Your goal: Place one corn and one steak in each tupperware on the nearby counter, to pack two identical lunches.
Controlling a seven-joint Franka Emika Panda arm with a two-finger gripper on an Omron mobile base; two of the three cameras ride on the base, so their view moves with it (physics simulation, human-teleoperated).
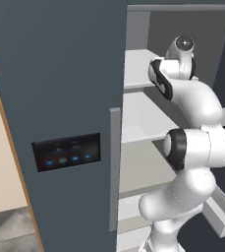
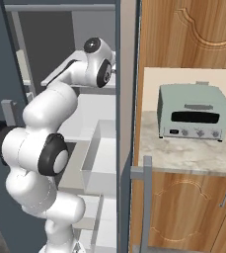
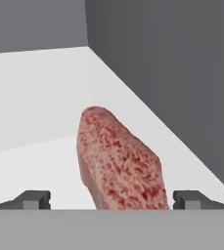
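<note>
The arm reaches into an open fridge (image 1: 60,98), over a white shelf (image 3: 40,97) that holds one steak (image 3: 118,161). The gripper (image 3: 111,200) stands with its jaws wide apart, gripping nothing. The steak lies straight ahead of it, between the two fingertips (image 3: 34,199), with the fridge's grey side wall (image 3: 182,73) to its right.

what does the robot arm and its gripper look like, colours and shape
The arm is glossy white, built of rounded, bulbous segments joined by dark bands at the joints, with a dark round cap on its top joint. No cables or markings show. The gripper has two small, blocky, dark grey finger tips.
</note>
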